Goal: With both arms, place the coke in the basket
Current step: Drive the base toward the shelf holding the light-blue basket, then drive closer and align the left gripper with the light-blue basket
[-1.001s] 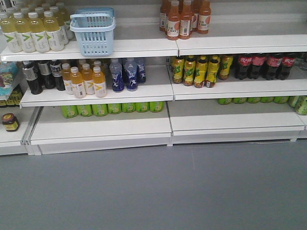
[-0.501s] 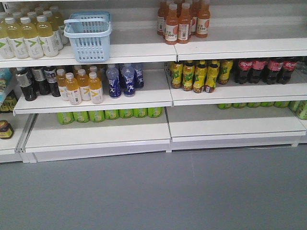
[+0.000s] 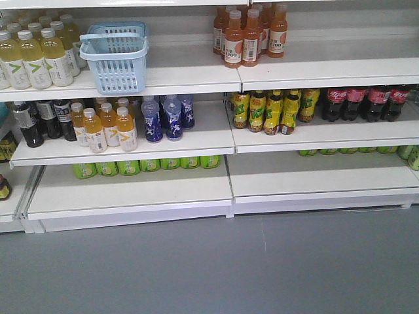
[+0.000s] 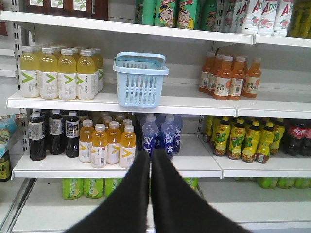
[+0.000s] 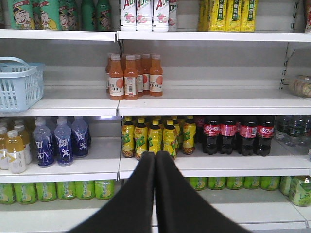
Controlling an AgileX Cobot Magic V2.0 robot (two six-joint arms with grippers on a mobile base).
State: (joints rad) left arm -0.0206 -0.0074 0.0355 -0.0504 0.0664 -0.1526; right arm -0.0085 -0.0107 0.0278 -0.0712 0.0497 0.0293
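Observation:
The light blue basket [image 3: 114, 59] stands on the upper white shelf, left of centre, with its thin handle swung over the top. It also shows in the left wrist view as the basket [image 4: 140, 80], and at the left edge of the right wrist view as the basket [image 5: 17, 85]. No coke can shows in any view. My left gripper [image 4: 150, 154] is shut and empty, well short of the shelves and below the basket. My right gripper [image 5: 155, 154] is also shut and empty, in front of the yellow-green bottles. Neither arm shows in the front view.
Dark cola bottles with red labels [image 3: 363, 103] stand at the right of the middle shelf, also seen as cola bottles [image 5: 235, 135]. Pale yellow bottles [image 3: 39, 59] crowd the basket's left side. Orange bottles [image 3: 249, 36] stand to its right. Grey floor [image 3: 209, 261] lies before the shelving.
In the front view the whole shelving has slid down and a little left in the picture. Nothing on the shelves has moved relative to the rest.

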